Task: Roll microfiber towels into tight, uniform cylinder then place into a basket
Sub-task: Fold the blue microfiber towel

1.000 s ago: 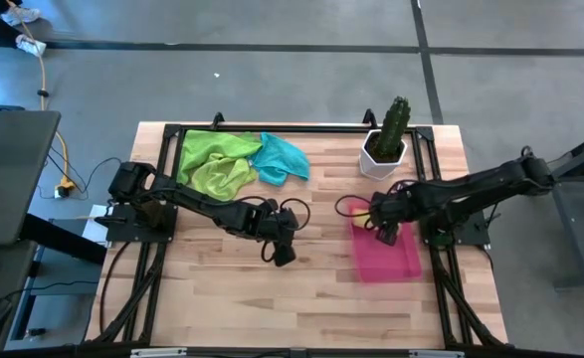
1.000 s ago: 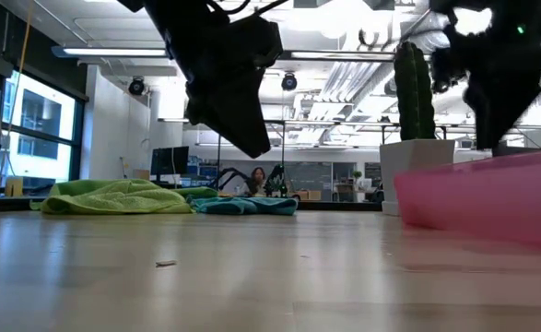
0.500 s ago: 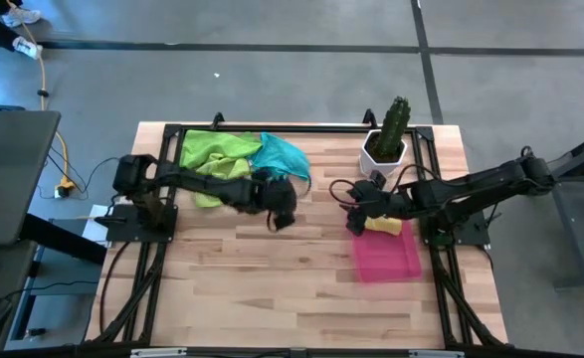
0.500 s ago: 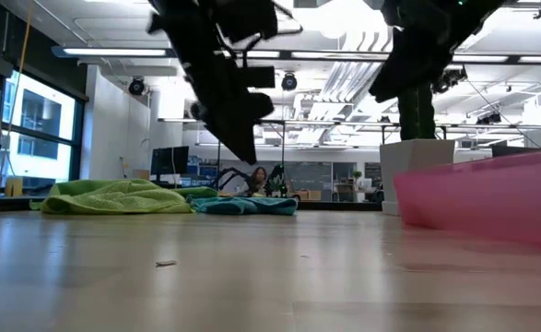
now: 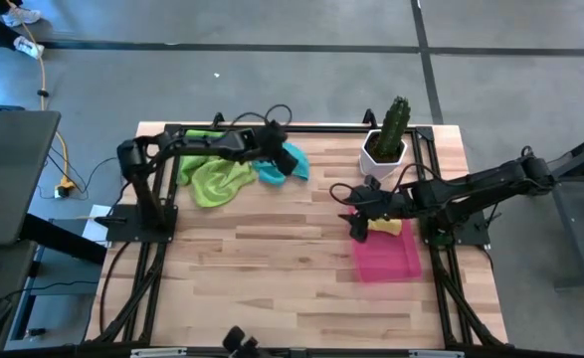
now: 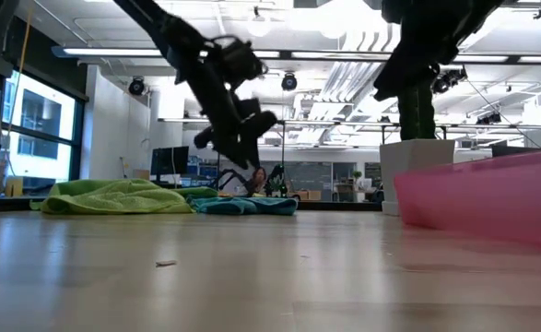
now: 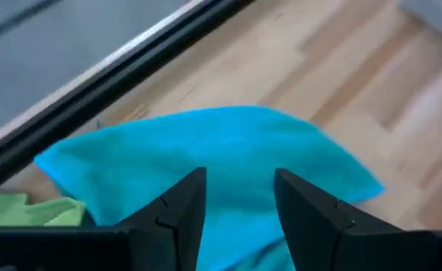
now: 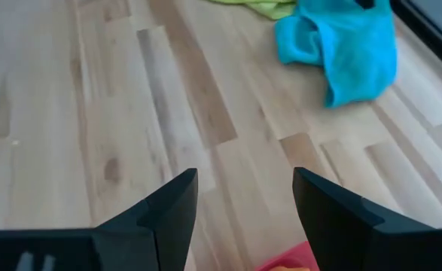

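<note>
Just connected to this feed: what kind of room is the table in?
Likely a robotics lab or open workshop: exposed ceiling ducts and strip lights, a person at screens beyond the table, and a taped concrete floor.

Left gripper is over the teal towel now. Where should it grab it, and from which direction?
Probably best from straight above, at the teal towel's free edge on the bare-wood side. It lies crumpled and low on the table, its other side against the green towels, so a pinch there should lift only the teal one. The left gripper hangs open right over it.
</note>
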Action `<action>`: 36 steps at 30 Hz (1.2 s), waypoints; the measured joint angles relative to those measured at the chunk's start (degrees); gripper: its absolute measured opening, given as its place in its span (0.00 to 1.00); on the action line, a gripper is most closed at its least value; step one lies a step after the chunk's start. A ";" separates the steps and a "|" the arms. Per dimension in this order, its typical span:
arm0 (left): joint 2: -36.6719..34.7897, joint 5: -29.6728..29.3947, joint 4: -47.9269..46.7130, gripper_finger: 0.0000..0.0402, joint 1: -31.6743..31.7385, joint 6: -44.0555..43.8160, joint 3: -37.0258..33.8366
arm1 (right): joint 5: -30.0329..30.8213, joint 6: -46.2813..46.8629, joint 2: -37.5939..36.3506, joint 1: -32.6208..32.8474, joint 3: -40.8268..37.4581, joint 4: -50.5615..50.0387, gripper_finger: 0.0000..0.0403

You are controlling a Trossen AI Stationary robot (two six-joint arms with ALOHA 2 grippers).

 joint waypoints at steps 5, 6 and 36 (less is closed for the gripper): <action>4.60 6.08 -1.50 0.36 1.22 -1.93 0.00 | -1.25 -1.10 0.00 0.00 0.00 -0.19 0.52; 5.65 6.14 -1.40 0.36 0.95 -2.07 0.00 | -1.25 -1.13 0.00 0.00 0.00 -0.19 0.52; 9.82 10.04 0.05 0.36 -25.70 -4.79 -0.07 | -1.30 -1.29 0.00 0.00 0.00 -0.22 0.52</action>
